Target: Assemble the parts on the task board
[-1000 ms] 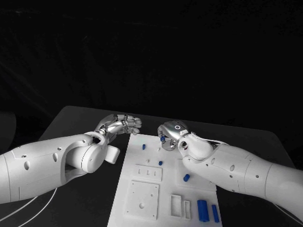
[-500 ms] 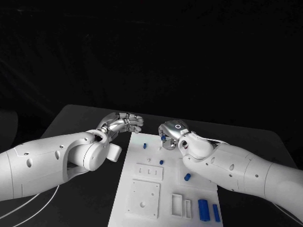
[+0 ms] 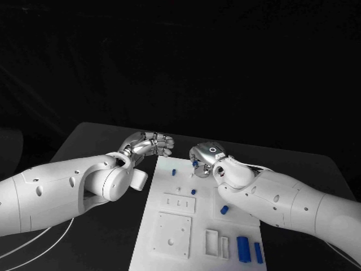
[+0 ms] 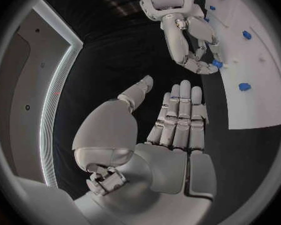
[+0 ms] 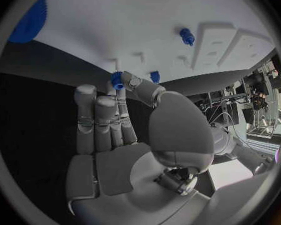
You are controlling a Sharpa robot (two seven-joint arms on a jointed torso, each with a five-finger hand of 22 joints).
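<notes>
The white task board (image 3: 198, 226) lies in the middle of the table. My right hand (image 3: 205, 158) hovers over the board's far end and pinches a small blue part (image 5: 118, 80) between thumb and a fingertip. The left wrist view shows that hand (image 4: 189, 37) with the blue part (image 4: 217, 64) at its fingertips. My left hand (image 3: 149, 145) hangs just off the board's far left corner. Its fingers (image 4: 178, 115) are straight with the thumb apart, holding nothing. Blue pegs (image 3: 174, 171) (image 3: 193, 192) (image 3: 224, 210) stand along the board.
Two long blue pieces (image 3: 241, 249) (image 3: 258, 253) lie at the board's near right corner beside white raised blocks (image 3: 171, 231). A blue gear (image 5: 28, 20) sits on the board (image 5: 115, 25). Dark table (image 3: 311, 169) surrounds the board on both sides.
The whole picture has shifted slightly. Both hands keep much the same place over the board's far end, the right one still pinching its blue part.
</notes>
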